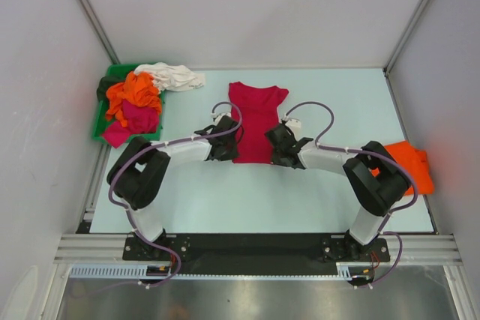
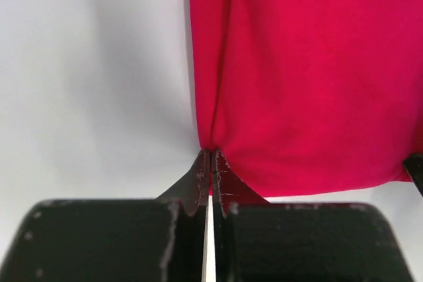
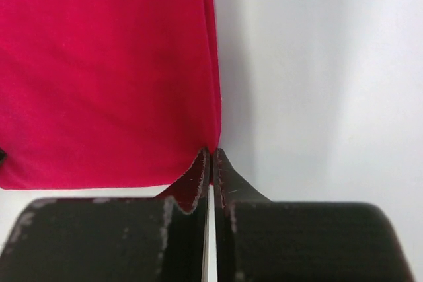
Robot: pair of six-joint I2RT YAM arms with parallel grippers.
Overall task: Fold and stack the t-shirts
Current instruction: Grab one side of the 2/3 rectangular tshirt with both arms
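A crimson-red t-shirt [image 1: 256, 118] lies flat mid-table, folded into a narrow strip with its neck toward the far side. My left gripper [image 1: 229, 151] is shut on the shirt's near left corner; in the left wrist view the gripper [image 2: 211, 153] pinches the red cloth [image 2: 310, 77] between its tips. My right gripper [image 1: 279, 157] is shut on the near right corner, and in the right wrist view the gripper [image 3: 211, 153] nips the edge of the cloth [image 3: 99, 64]. More t-shirts are heaped at the far left: orange [image 1: 135, 94], magenta [image 1: 139, 119], white [image 1: 174, 76], dark [image 1: 107, 84].
The heap sits in and over a green plastic bin [image 1: 98, 127] at the table's left edge. A folded orange t-shirt [image 1: 411, 164] lies at the right edge beside my right arm. Grey walls close in the table on three sides.
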